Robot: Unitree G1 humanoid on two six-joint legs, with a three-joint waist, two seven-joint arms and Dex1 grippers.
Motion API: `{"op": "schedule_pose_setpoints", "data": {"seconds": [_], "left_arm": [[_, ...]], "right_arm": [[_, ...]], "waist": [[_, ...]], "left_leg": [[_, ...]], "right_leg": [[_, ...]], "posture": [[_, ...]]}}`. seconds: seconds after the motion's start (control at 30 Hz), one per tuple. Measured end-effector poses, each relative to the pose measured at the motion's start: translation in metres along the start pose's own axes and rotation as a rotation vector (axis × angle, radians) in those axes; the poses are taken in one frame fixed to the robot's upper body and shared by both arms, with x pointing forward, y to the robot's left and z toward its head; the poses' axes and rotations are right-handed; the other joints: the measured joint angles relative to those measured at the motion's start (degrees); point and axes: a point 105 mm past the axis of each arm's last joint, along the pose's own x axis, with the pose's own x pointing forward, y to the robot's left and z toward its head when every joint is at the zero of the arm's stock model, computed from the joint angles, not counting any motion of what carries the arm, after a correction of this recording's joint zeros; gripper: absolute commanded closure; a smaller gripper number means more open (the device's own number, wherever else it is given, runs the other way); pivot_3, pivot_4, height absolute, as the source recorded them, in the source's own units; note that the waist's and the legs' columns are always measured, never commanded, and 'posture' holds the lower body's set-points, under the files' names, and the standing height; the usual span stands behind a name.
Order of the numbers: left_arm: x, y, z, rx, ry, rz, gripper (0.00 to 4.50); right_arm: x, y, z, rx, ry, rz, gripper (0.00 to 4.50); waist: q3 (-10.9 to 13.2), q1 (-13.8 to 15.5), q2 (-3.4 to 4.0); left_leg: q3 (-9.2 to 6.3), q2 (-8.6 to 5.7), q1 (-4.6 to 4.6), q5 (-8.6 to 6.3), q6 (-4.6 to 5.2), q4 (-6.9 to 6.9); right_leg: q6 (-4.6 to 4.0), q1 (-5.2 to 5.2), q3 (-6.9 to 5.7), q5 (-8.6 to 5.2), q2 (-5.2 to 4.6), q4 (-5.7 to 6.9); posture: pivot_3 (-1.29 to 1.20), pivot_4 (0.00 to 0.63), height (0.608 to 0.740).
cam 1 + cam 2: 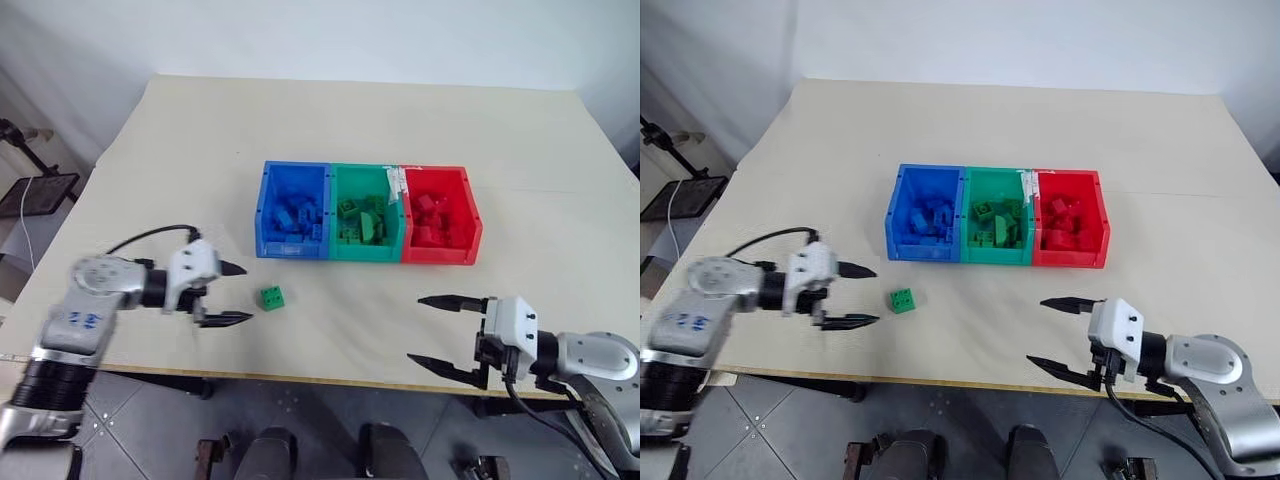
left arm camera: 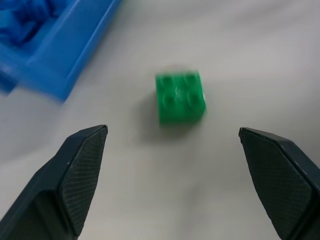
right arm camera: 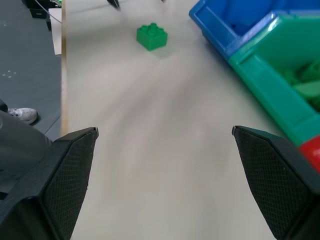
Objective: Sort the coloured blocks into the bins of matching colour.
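A: On the desk, going from the left, what is in hand?

B: The left tool sits low over the surface, released, nothing between its spread fingers. Just beside it, apart from the tips, lies one green block, studs up, near the front of the blue bin. I judge the pick-up of this block is the step in hand.

A: What does the next move call for?

B: Advancing until the fingers bracket the block, clenching, then carrying it over the blue bin's corner to the green bin, which stands in the middle.

A: And further right?

B: The red bin touches the green one; all three hold bricks of their own colour. The right tool hangs released and empty near the desk's front edge, well clear of the route.
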Motion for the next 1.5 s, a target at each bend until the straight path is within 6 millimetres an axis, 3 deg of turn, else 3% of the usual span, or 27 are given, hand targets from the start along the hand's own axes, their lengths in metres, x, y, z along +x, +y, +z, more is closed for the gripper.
{"op": "schedule_pose_setpoints", "data": {"seconds": [0.13,0.17,0.27,0.5,0.6,0.7,0.83,0.9,0.97,1.07,1.2,1.37,1.5], "left_arm": [[0.020,0.003,-0.002,0.030,0.065,0.058,0.03],[0.022,0.003,-0.004,0.035,0.078,0.064,0.21],[0.026,-0.001,-0.003,0.031,0.086,0.045,0.90],[0.027,-0.009,-0.002,0.013,0.104,-0.023,3.03],[0.027,-0.002,0.009,0.067,0.105,-0.023,3.02],[0.034,0.007,0.044,0.115,-0.002,-0.013,3.02],[0.064,0.027,0.115,0.093,-0.274,0.042,3.02],[0.081,0.034,0.149,0.098,-0.377,0.062,3.02],[0.097,0.041,0.168,0.098,-0.418,0.088,3.02],[0.116,0.046,0.170,0.093,-0.401,0.092,3.02],[0.127,0.055,0.154,0.076,-0.341,0.124,1.75],[0.106,0.066,0.145,0.128,-0.313,0.160,0.14],[0.078,0.048,0.127,0.146,-0.371,0.063,0.03]], "right_arm": [[-0.001,0.003,0.000,0.005,0.005,0.000,0.00],[-0.001,0.004,-0.001,0.009,0.007,-0.003,0.00],[0.001,0.006,-0.001,0.013,0.003,-0.011,0.00],[0.000,0.009,-0.002,0.031,0.003,-0.049,0.00],[-0.001,0.008,-0.006,0.044,0.002,-0.097,0.00],[-0.003,0.000,-0.004,0.037,-0.032,-0.205,0.00],[-0.017,-0.029,0.007,0.050,-0.155,-0.558,0.00],[-0.025,-0.033,0.013,0.030,-0.166,-0.643,0.00],[-0.028,-0.030,0.016,0.013,-0.151,-0.661,0.00],[-0.029,-0.024,0.011,0.030,-0.123,-0.666,0.00],[-0.029,-0.019,0.013,0.027,-0.119,-0.660,0.00],[-0.028,-0.009,0.013,0.066,-0.105,-0.608,0.00],[-0.024,-0.006,0.014,0.061,-0.083,-0.511,0.00]], "waist": [[0.0,-0.5,0.00],[0.0,-0.6,0.00],[0.0,-0.5,0.02],[0.0,-0.5,0.02],[0.0,-0.2,0.01],[0.0,0.4,0.01],[0.0,1.0,-0.01],[0.0,1.0,-0.01],[0.0,0.7,-0.02],[0.0,-0.3,0.00],[0.0,-1.0,-0.01],[0.0,-1.1,0.00],[0.0,-1.4,0.02]], "left_leg": [[0.06,0.04,0.04,0.00,-0.01,-0.05],[0.06,0.04,0.04,0.00,-0.01,-0.05],[0.05,0.02,0.06,0.00,-0.01,-0.03],[0.04,0.02,0.06,0.00,-0.01,-0.03],[0.04,0.01,0.03,0.00,-0.01,0.00],[0.00,-0.06,-0.02,0.00,-0.01,0.07],[-0.06,-0.11,-0.13,0.01,-0.01,0.25],[-0.02,-0.15,-0.14,0.01,-0.01,0.24],[0.08,-0.15,-0.07,0.01,-0.01,0.09],[0.20,-0.09,0.03,0.01,-0.01,-0.07],[0.18,-0.06,0.02,0.01,-0.01,-0.08],[0.13,-0.06,0.02,0.01,-0.01,-0.06],[0.11,-0.01,0.05,0.01,-0.02,-0.07]], "right_leg": [[0.00,-0.04,0.06,0.00,0.05,0.00],[0.00,-0.04,0.06,0.00,0.04,0.00],[0.00,-0.01,0.06,0.00,0.02,-0.01],[0.00,0.00,0.06,0.00,0.03,-0.03],[0.00,-0.01,0.06,0.00,0.03,-0.03],[0.00,0.01,0.06,0.00,-0.03,-0.02],[0.03,-0.01,-0.01,0.01,-0.04,0.00],[0.05,-0.02,0.00,0.02,-0.04,0.02],[0.05,-0.04,0.01,0.03,-0.02,-0.01],[0.05,-0.09,0.06,0.02,0.03,0.01],[0.05,-0.14,0.07,0.02,0.06,0.06],[0.05,-0.13,0.08,0.02,0.04,0.06],[0.05,-0.12,0.11,0.02,0.04,0.05]], "posture": [[0.00,0.150,0.740],[0.00,0.150,0.740],[0.00,0.150,0.740],[0.00,0.150,0.740],[0.00,0.150,0.740],[0.00,0.150,0.740],[0.00,0.150,0.740],[0.00,0.150,0.740],[0.00,0.150,0.740],[0.00,0.150,0.740],[0.00,0.150,0.740],[0.00,0.150,0.740],[0.00,0.150,0.740]]}}
